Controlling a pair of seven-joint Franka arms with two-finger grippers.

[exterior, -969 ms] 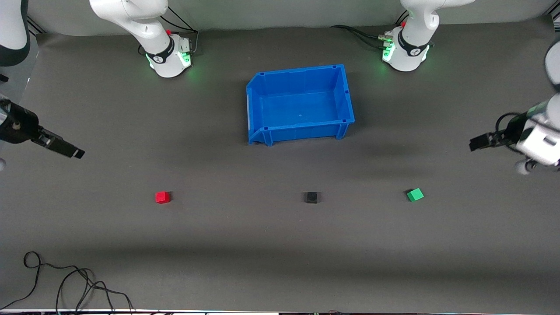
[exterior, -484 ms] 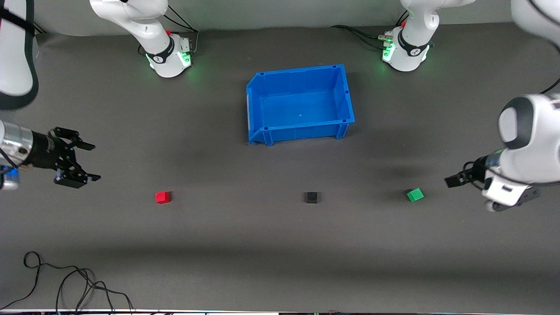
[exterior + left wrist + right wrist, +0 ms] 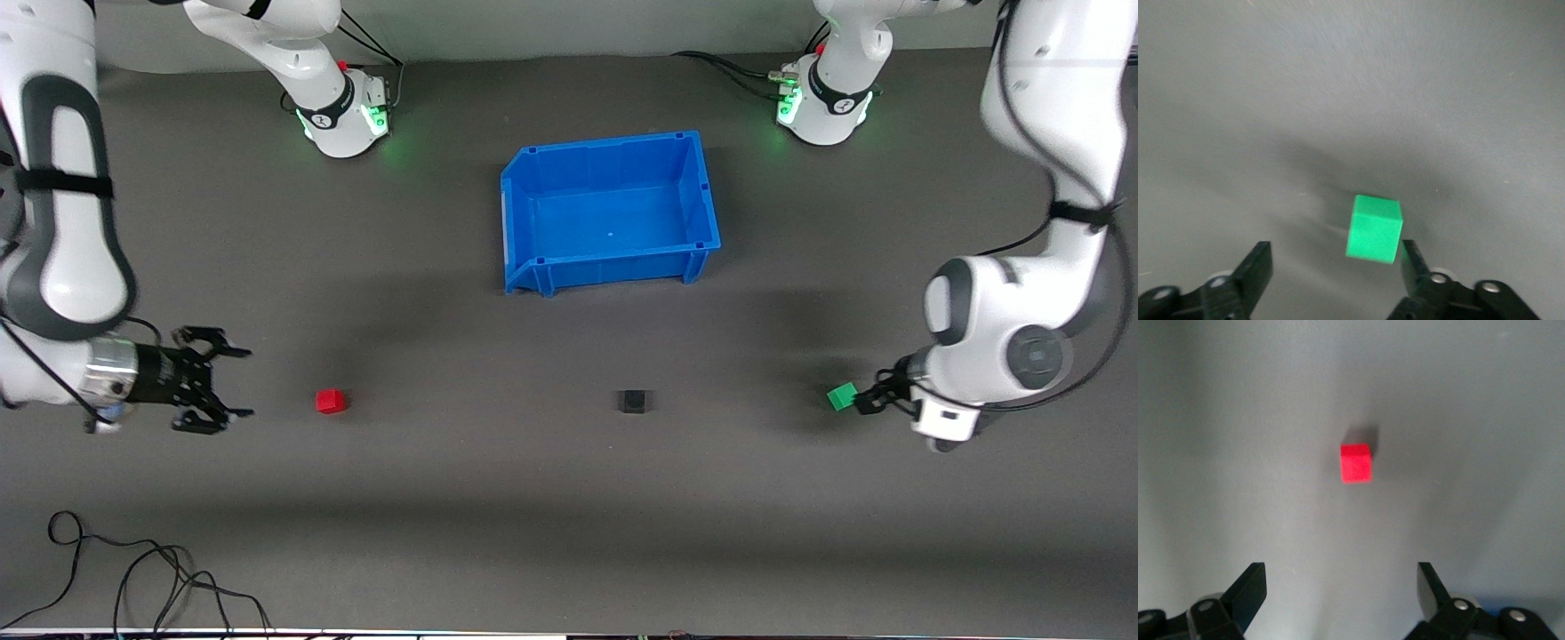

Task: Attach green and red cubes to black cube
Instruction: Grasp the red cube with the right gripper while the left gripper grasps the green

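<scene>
— Front view: what's around the black cube [image 3: 633, 401]?
— Bare tabletop [image 3: 498, 480]; red cube [image 3: 330, 401] toward the right arm's end, green cube [image 3: 841, 396] toward the left's. Blue bin [image 3: 610, 212] sits farther back.
— Tools?
— Right tool [image 3: 238, 383] spread apart, near the red cube. Left tool [image 3: 1331, 259] spread, one finger just beside the green cube.

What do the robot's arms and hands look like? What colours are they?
Both arms are smooth, rounded and white with dark grey joint bands. Black cables run along them, and green lights glow at their bases. The left hand and the right hand are black, each with two thin fingers.
</scene>
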